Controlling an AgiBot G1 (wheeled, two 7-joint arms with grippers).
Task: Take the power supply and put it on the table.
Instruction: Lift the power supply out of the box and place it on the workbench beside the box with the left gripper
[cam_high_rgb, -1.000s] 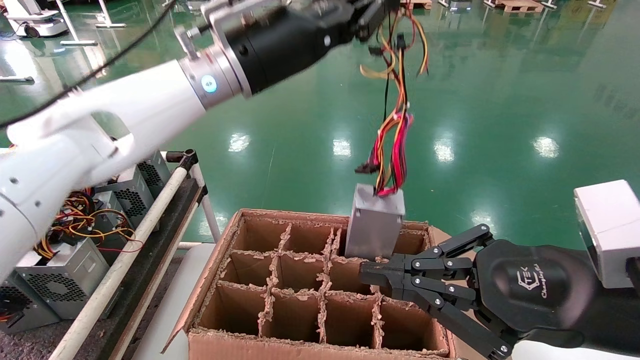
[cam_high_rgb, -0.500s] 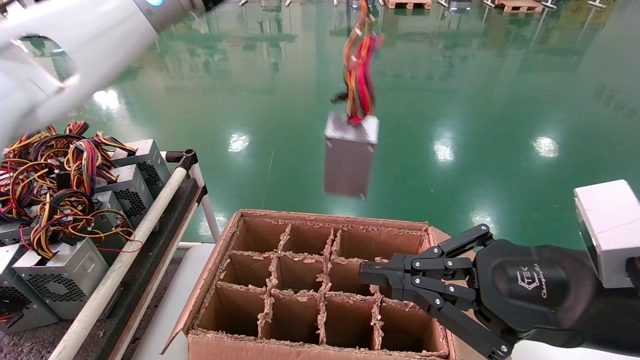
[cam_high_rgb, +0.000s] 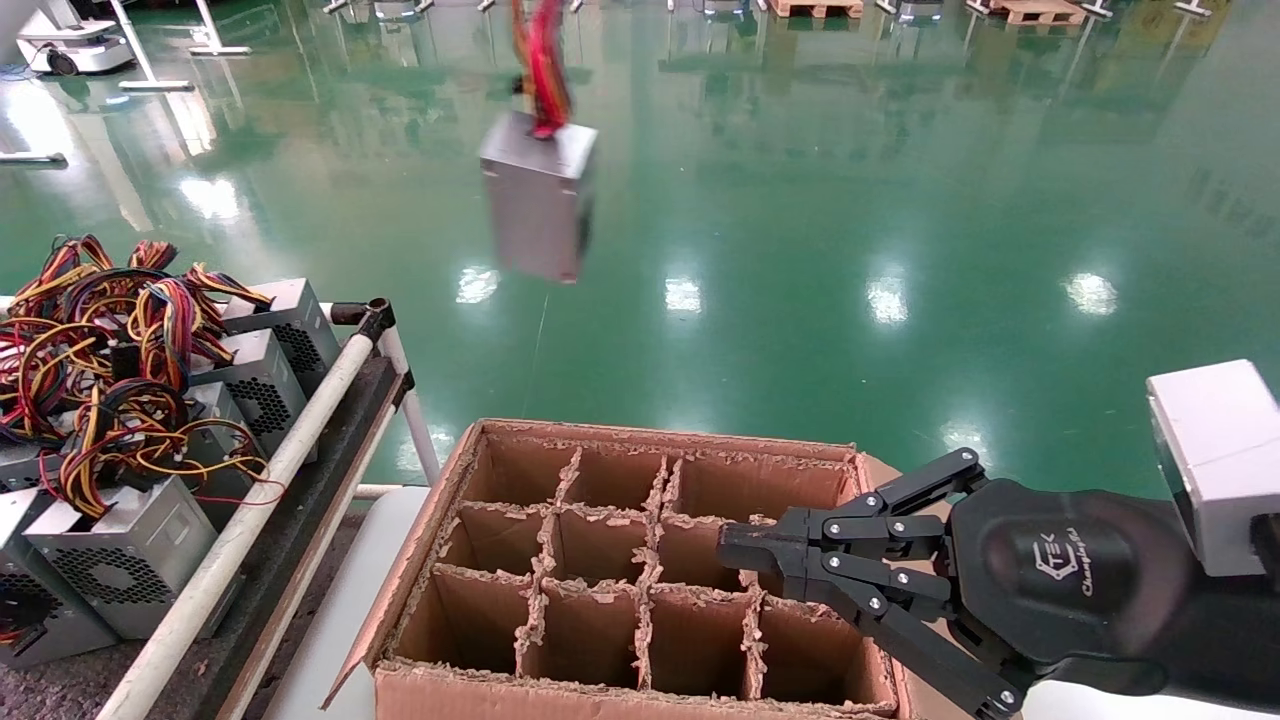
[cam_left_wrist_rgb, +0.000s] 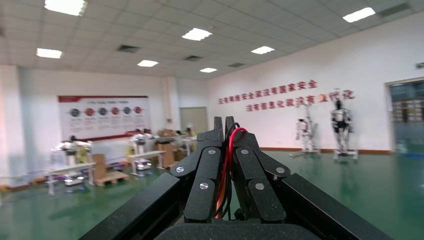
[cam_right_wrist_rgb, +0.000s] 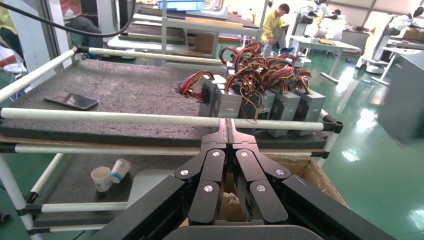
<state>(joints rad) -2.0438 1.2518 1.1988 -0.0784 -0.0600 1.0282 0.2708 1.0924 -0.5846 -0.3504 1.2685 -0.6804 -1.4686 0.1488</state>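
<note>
A glossy green floor (cam_high_rgb: 900, 200) fills the room. The matted table (cam_right_wrist_rgb: 115, 90) carries some five power supplies, a phone (cam_right_wrist_rgb: 71, 101). The twelve-cell cardboard box (cam_high_rgb: 620, 570) sits under the right gripper (cam_high_rgb: 735, 548), pinched together. The power supply (cam_high_rgb: 538, 195) dangles midair; the left gripper (cam_left_wrist_rgb: 224, 125) clamps its wires (cam_left_wrist_rgb: 230, 160).

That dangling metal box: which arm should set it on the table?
Left, probably. Its gripper already grips the wires of the power supply beside the table; the right gripper sits shut over the cardboard box.

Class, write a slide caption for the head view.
Power supply dangles by its wires above the divided box; right pincer rests shut.
</note>
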